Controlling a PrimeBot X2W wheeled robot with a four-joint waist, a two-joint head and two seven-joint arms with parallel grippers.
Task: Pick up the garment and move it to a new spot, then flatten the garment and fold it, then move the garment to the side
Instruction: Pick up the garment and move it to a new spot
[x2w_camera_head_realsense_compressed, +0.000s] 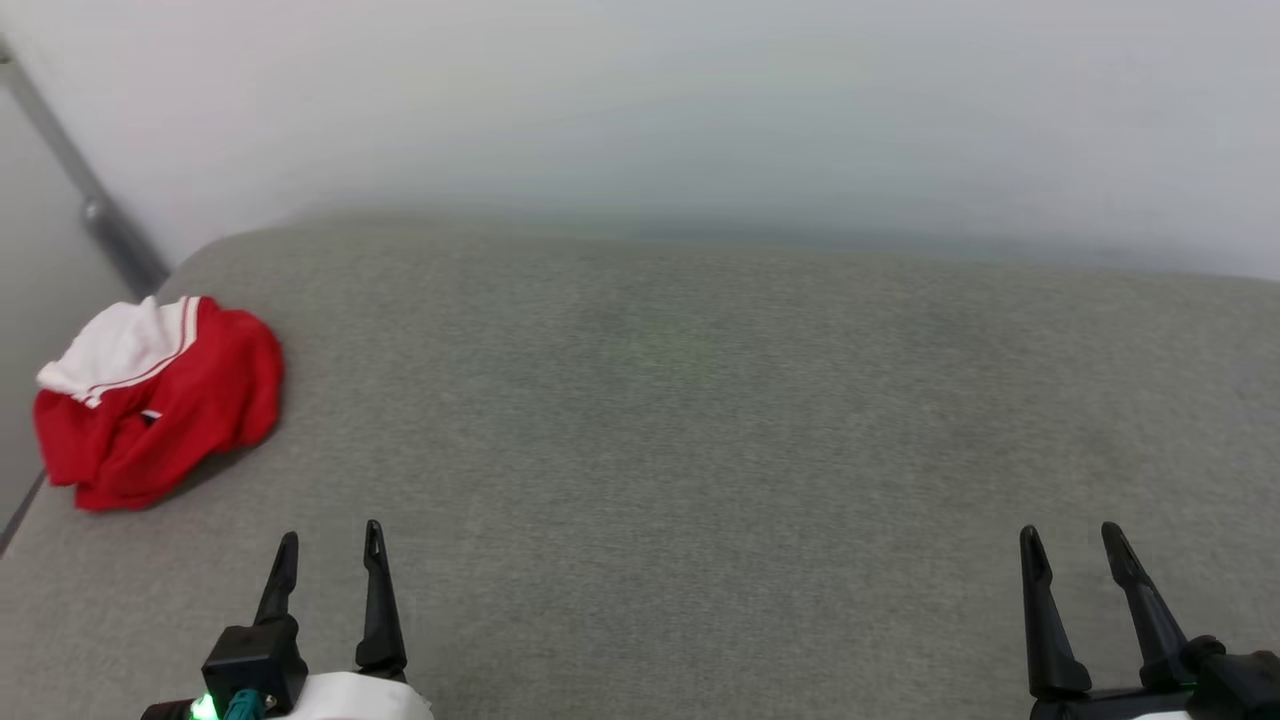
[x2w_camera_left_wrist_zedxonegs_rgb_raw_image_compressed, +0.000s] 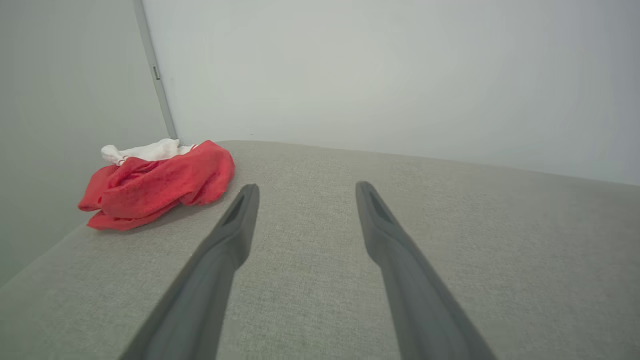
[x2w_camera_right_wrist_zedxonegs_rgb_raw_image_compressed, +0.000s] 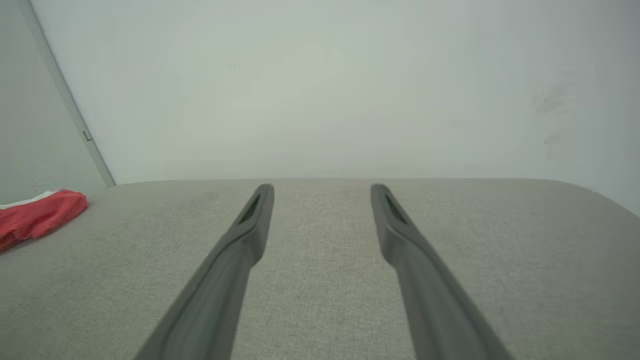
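Observation:
The garment (x2w_camera_head_realsense_compressed: 160, 405) lies crumpled in a red heap with a white sleeve on top, at the far left edge of the grey fabric surface (x2w_camera_head_realsense_compressed: 700, 420). In the left wrist view the garment (x2w_camera_left_wrist_zedxonegs_rgb_raw_image_compressed: 157, 182) sits ahead and to the left of the fingers. The right wrist view catches the garment (x2w_camera_right_wrist_zedxonegs_rgb_raw_image_compressed: 37, 217) at its left edge. My left gripper (x2w_camera_head_realsense_compressed: 330, 545) stands open near the front left, apart from the heap, with nothing between its fingers. My right gripper (x2w_camera_head_realsense_compressed: 1072, 538) stands open at the front right, holding nothing.
A pale wall (x2w_camera_head_realsense_compressed: 700, 110) rises behind the surface. A grey metal bar (x2w_camera_head_realsense_compressed: 90, 205) slants down the wall at the back left corner, just behind the garment. The surface drops off at its left edge, beside the heap.

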